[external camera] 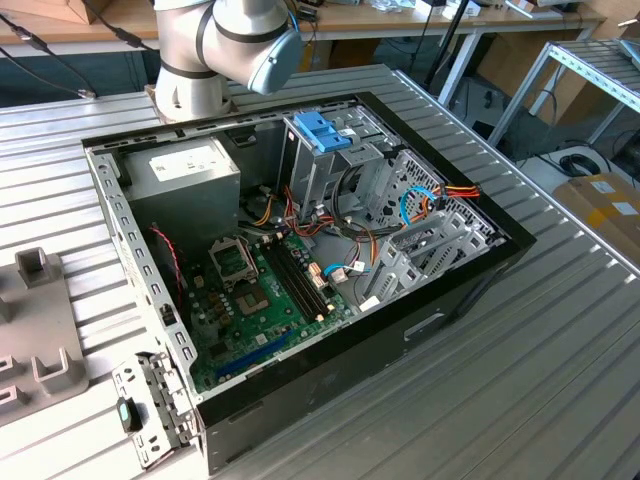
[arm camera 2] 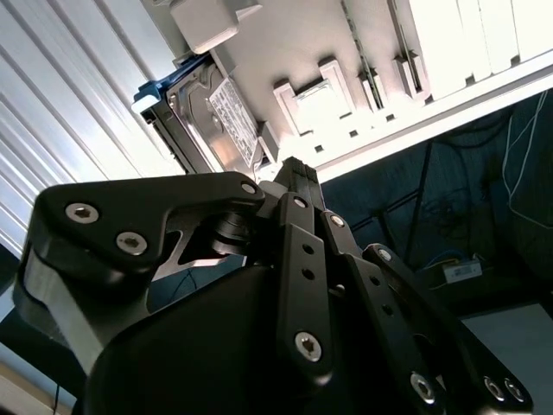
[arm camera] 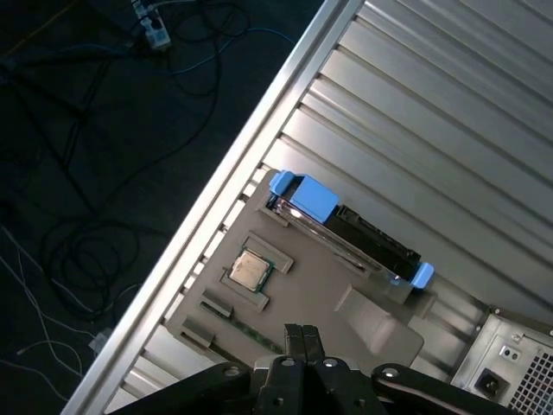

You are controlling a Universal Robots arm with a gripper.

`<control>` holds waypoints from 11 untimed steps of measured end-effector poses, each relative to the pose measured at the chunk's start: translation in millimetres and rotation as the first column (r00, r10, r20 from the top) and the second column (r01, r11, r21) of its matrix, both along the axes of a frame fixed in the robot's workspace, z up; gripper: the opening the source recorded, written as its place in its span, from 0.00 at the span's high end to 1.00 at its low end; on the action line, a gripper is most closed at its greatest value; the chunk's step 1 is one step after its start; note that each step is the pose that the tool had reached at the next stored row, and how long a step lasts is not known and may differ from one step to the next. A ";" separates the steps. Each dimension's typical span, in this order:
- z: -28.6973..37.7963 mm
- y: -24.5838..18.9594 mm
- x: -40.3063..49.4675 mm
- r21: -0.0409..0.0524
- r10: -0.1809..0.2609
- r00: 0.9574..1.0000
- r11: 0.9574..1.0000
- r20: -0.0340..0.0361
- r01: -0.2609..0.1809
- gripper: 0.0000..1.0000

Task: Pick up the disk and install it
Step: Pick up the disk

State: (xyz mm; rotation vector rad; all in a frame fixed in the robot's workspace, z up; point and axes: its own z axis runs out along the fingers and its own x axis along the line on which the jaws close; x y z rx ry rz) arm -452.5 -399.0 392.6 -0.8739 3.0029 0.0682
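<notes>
Silver, white-labelled, blue-framed disk (arm camera 2: 226, 121), upright on edge on the grey fixture plate (arm camera: 320, 285).

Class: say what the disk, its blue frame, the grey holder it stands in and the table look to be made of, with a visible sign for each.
Disk: metal, silver-grey, dull sheen on its casing.
Frame: probably plastic; light blue, smooth rounded moulding.
Holder: matte grey, perhaps plastic; the look leaves it open.
Table: likely aluminium; bright, ribbed, reflective slats.
</notes>
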 end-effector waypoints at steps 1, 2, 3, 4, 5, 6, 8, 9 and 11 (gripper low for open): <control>0.0 0.0 0.0 0.000 0.003 1.000 1.000 0.000 -0.003 0.90; 0.0 0.0 0.0 0.000 0.008 1.000 1.000 0.000 -0.008 0.90; 0.0 0.0 0.0 0.000 0.011 1.000 1.000 0.000 -0.011 0.90; 0.0 0.0 0.0 0.000 0.015 1.000 1.000 0.000 -0.015 0.90; 0.0 0.0 0.0 0.000 0.018 1.000 1.000 0.000 -0.018 0.90; 0.0 0.0 0.0 0.000 0.023 1.000 1.000 0.000 -0.023 0.90; 0.0 0.0 0.0 0.000 0.029 1.000 1.000 0.000 -0.029 0.90; 0.0 0.0 0.0 0.000 0.032 0.999 0.999 0.000 -0.032 0.90; 0.0 0.0 0.0 0.000 0.039 0.999 0.999 0.000 -0.039 0.90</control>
